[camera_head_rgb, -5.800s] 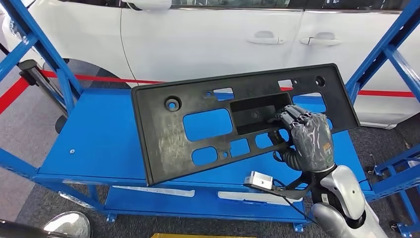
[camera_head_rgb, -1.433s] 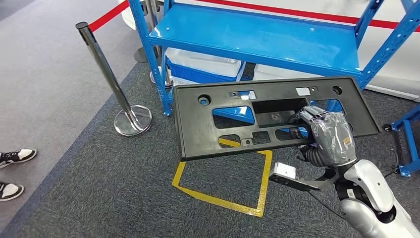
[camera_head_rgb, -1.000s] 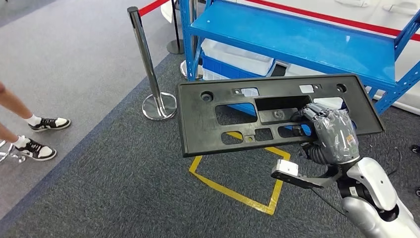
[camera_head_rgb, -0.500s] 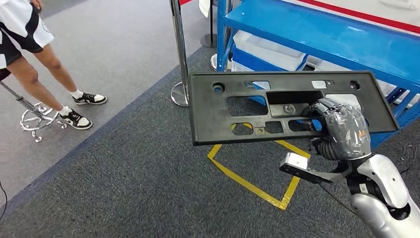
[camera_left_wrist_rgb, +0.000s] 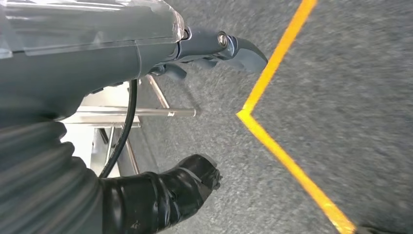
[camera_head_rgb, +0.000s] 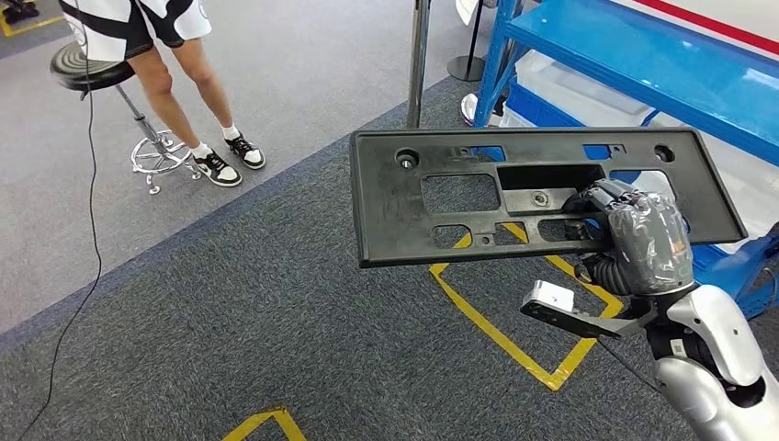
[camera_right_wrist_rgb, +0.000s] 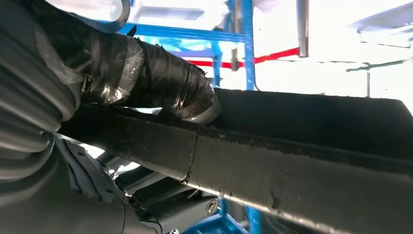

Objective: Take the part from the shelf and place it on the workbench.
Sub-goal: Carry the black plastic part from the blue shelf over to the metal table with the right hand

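The part is a long black plastic panel (camera_head_rgb: 404,216) with several cut-outs, carried flat in the air above the grey carpet. My right hand (camera_head_rgb: 643,243) grips it near its right end, with the fingers hooked through a cut-out. In the right wrist view the taped thumb (camera_right_wrist_rgb: 160,83) presses on the panel's edge (camera_right_wrist_rgb: 292,161). My left hand (camera_left_wrist_rgb: 122,87) hangs over the carpet, holding nothing, with its fingers (camera_left_wrist_rgb: 234,46) apart from the thumb (camera_left_wrist_rgb: 165,195).
The blue shelf (camera_head_rgb: 643,55) stands at the upper right with white bins (camera_head_rgb: 588,92) under it. A chrome stanchion post (camera_head_rgb: 418,64) stands beside it. A person (camera_head_rgb: 174,55) stands by a stool (camera_head_rgb: 92,69) at the upper left. Yellow tape (camera_head_rgb: 514,340) marks the carpet.
The whole view has turned left: the shelf has slid to the right edge and a person by a stool has come into view. The panel stays in my right hand.
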Tool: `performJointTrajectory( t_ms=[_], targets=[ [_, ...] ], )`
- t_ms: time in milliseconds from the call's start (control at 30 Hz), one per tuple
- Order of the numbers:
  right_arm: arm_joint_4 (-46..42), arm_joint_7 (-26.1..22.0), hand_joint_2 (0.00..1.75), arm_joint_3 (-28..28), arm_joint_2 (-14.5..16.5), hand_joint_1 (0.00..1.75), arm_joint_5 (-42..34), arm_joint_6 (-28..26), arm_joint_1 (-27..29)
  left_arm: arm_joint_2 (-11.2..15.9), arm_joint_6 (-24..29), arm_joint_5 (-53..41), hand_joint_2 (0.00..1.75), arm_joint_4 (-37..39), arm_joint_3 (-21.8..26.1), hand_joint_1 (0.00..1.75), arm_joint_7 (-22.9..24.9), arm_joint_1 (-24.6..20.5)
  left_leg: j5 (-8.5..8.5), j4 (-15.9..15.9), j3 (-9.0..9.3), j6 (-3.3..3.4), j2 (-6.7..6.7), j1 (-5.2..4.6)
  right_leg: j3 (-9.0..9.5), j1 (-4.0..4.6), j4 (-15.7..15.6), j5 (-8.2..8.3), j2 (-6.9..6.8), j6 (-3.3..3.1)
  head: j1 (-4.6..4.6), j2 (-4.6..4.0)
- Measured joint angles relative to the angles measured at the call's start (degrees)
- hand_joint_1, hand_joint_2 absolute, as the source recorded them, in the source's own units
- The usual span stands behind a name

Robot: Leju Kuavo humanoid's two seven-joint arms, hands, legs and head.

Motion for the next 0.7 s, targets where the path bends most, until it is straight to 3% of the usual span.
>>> performJointTrajectory(
  t_ms=[67,100,133,167,200,267,333,367,433,467,500,567,633,667,700],
  targets=[
    [0.1,-0.2,1.75,-0.2,0.0,1.75,0.4,0.0,0.0,0.0,0.1,0.0,1.75,0.0,-0.1,0.00,-0.4,0.0,1.21,0.2,-1.31,0.89,-0.97,-0.04,-1.91,0.07,6.0,-5.19,4.01,-0.01,0.04,0.00],
    [0.1,-0.3,1.75,-0.3,0.0,1.75,0.6,0.0,0.0,0.0,0.3,0.0,1.75,0.0,-0.2,0.00,-0.4,-0.1,1.72,0.5,-2.15,1.13,-1.56,-0.13,-2.99,0.18,9.7,-7.18,4.81,-0.05,0.05,0.00],
    [0.2,-0.5,1.75,-0.4,0.0,1.75,0.7,0.0,0.0,0.0,0.5,0.0,1.75,0.0,-0.4,0.00,-0.4,-0.1,2.22,0.8,-3.08,1.23,-2.26,-0.22,-3.63,0.25,12.7,-8.05,5.17,-0.05,0.05,0.00],
    [0.3,-0.6,1.75,-0.4,0.0,1.75,0.8,0.1,0.0,0.0,0.6,0.0,1.75,0.0,-0.6,0.00,-0.4,-0.2,2.63,1.2,-4.00,1.23,-3.00,-0.27,-3.41,0.27,14.0,-7.66,5.27,-0.07,0.04,0.00],
    [0.4,-0.9,1.75,-0.4,-0.1,1.75,0.9,0.3,-0.1,0.0,0.8,-0.1,1.75,0.0,-0.8,0.00,-0.4,-0.2,2.95,1.8,-4.90,1.15,-3.77,-0.28,-2.10,0.24,13.0,-6.36,5.34,-0.10,0.04,0.00],
    [0.4,-1.5,1.75,-0.6,-0.4,1.75,0.7,0.9,-0.6,0.0,0.9,-0.2,1.75,0.0,-1.0,0.00,-0.3,-0.2,3.34,3.1,-6.62,0.88,-5.22,-0.27,2.88,0.09,6.3,-4.14,6.57,-0.26,0.04,0.00],
    [0.3,-2.2,1.75,-0.8,-1.5,1.75,0.0,2.0,-1.2,-0.1,0.9,-0.4,1.75,0.0,-1.3,0.00,-0.4,-0.4,3.61,4.6,-8.11,0.49,-6.46,-0.36,6.29,-0.02,0.6,-4.18,8.25,-0.43,0.01,0.00],
    [0.3,-2.6,1.75,-1.0,-2.5,1.75,-0.8,2.7,-1.6,-0.1,0.9,-0.6,1.75,0.0,-1.4,0.00,-0.4,-0.4,3.85,5.0,-8.72,0.26,-7.08,-0.42,6.66,0.02,-0.3,-4.67,8.56,-0.51,-0.02,0.00],
    [-0.1,-3.6,1.75,-2.2,-5.3,1.75,-3.1,4.3,-2.2,-0.2,0.9,-0.9,1.75,0.0,-1.9,0.00,-0.3,-0.5,4.40,5.4,-9.57,-0.31,-8.16,-0.43,6.26,-0.14,-0.7,-4.43,7.21,-0.92,-0.02,0.00],
    [-0.4,-4.0,1.75,-3.3,-6.7,1.75,-4.1,4.9,-2.3,-0.2,0.9,-1.1,1.75,0.0,-2.2,0.00,-0.1,-0.6,4.05,5.9,-10.07,-0.61,-7.70,-0.46,6.16,-0.24,-0.8,-4.14,6.46,-1.27,-0.13,0.00],
    [-0.9,-4.3,1.75,-4.6,-8.1,1.75,-4.8,5.3,-2.2,-0.3,0.9,-1.2,1.75,0.0,-2.3,0.00,0.0,-0.6,3.02,7.3,-10.78,-0.96,-6.66,-0.41,6.05,-0.36,-0.9,-3.85,5.68,-1.66,-0.22,0.00],
    [-2.0,-4.6,1.75,-7.1,-10.4,1.75,-5.4,5.4,-1.4,-0.3,1.0,-1.5,1.75,0.0,-2.6,0.00,0.4,-0.8,-0.80,13.2,-13.14,-1.67,-3.74,-0.03,5.85,-0.29,-1.1,-3.50,4.29,-2.05,-0.43,0.00],
    [-3.0,-4.7,1.75,-9.2,-12.3,1.75,-5.6,5.3,-0.1,-0.5,1.0,-2.1,1.75,0.0,-3.1,0.00,0.8,-1.0,-3.72,19.8,-15.39,-2.25,-2.44,0.62,5.69,-0.17,-1.1,-3.39,2.85,-2.04,-0.45,0.00],
    [-3.6,-4.7,1.75,-10.1,-13.1,1.75,-5.6,5.3,0.8,-0.6,0.9,-2.5,1.75,0.0,-3.4,0.00,1.1,-1.0,-3.80,21.0,-15.49,-2.43,-2.18,0.89,5.67,-0.15,-1.0,-3.39,2.12,-2.00,-0.45,0.00],
    [-4.3,-4.6,1.75,-11.2,-13.8,1.75,-5.6,5.2,2.1,-0.7,0.7,-3.0,1.75,0.0,-3.8,0.00,1.4,-1.1,-2.86,20.0,-14.52,-2.51,-1.97,1.07,5.71,-0.15,-1.0,-3.41,1.37,-1.94,-0.45,0.00]
  ],
)
